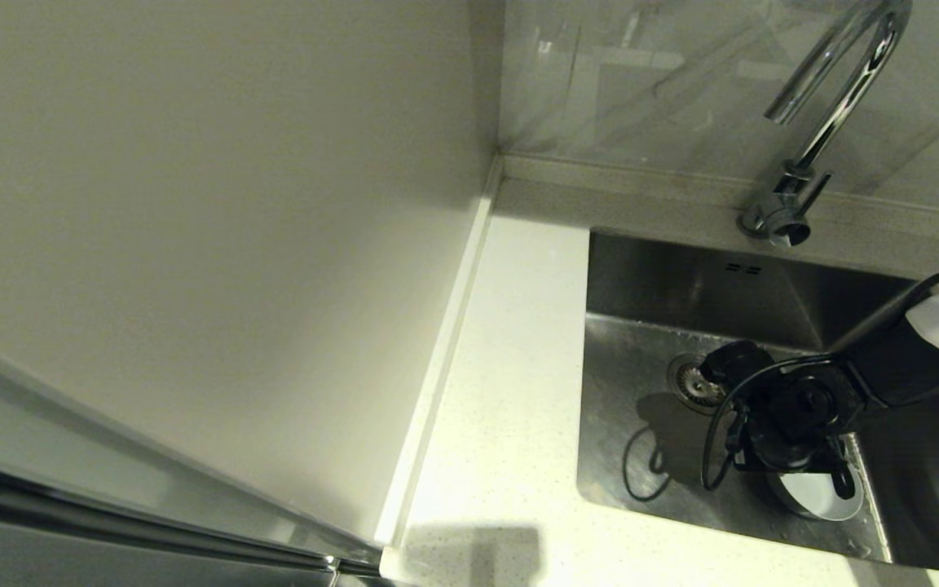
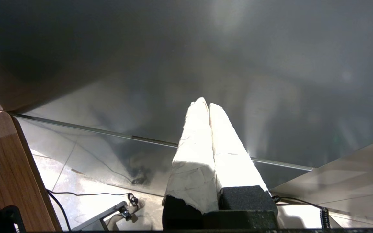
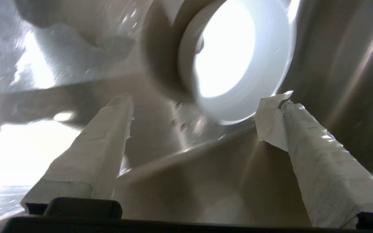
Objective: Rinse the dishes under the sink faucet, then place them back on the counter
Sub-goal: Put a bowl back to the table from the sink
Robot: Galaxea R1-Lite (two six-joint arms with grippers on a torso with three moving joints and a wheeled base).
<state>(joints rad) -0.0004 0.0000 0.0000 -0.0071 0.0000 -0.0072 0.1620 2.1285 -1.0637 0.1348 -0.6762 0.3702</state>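
1. A white bowl sits on the floor of the sink, at the lower right of the head view, mostly hidden under my right arm.
2. The sink also holds its round drain strainer, up and left of the bowl, with two overflow slots on the back wall.
3. The faucet rises at the upper right, its spout above the basin; I see no water running.
4. The counter runs down the middle of the head view, left of the sink.
5. My right wrist view shows what the head view hides: the bowl appears at upper centre, rim facing the camera, inside empty, though blurred.
6. My right tool is released, fingers spread wide, holding nothing. The bowl lies just beyond the tips, nearer the right-hand finger, not touching either.
7. My left tool shows only in its own wrist view, clenched with pads together, empty, parked in front of a grey panel.
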